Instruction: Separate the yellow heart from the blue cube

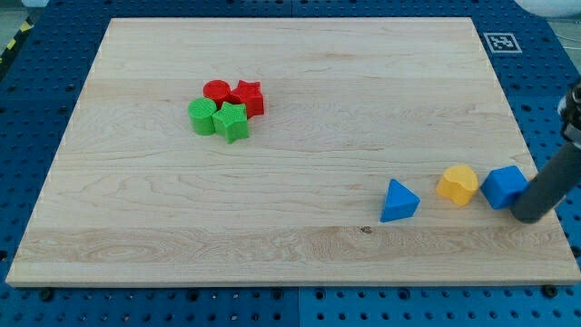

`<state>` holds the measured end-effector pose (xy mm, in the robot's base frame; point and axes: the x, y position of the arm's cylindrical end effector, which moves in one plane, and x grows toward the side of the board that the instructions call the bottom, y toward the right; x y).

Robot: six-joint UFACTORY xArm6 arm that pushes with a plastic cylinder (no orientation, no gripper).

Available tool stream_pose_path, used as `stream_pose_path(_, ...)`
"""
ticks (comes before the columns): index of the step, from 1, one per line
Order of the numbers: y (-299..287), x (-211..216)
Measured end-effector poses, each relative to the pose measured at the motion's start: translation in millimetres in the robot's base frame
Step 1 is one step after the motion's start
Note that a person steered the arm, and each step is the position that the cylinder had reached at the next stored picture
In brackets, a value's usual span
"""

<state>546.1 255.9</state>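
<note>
The yellow heart lies on the wooden board at the view's lower right. The blue cube sits just to its right, a small gap between them. My tip is at the cube's lower right corner, touching or nearly touching it. The dark rod rises from there toward the view's right edge.
A blue triangular block lies left of the yellow heart. A cluster sits at the upper left: a red cylinder, a red star, a green cylinder-like block and a green star. The board's right edge is close to the cube.
</note>
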Motion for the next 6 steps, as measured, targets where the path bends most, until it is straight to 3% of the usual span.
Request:
stream_pose_path(2,-49.3,-37.6)
stream_pose_path(3,-15.0,-19.1)
stream_pose_path(4,-33.8,-12.8)
stream_pose_path(6,-127.6,-45.4)
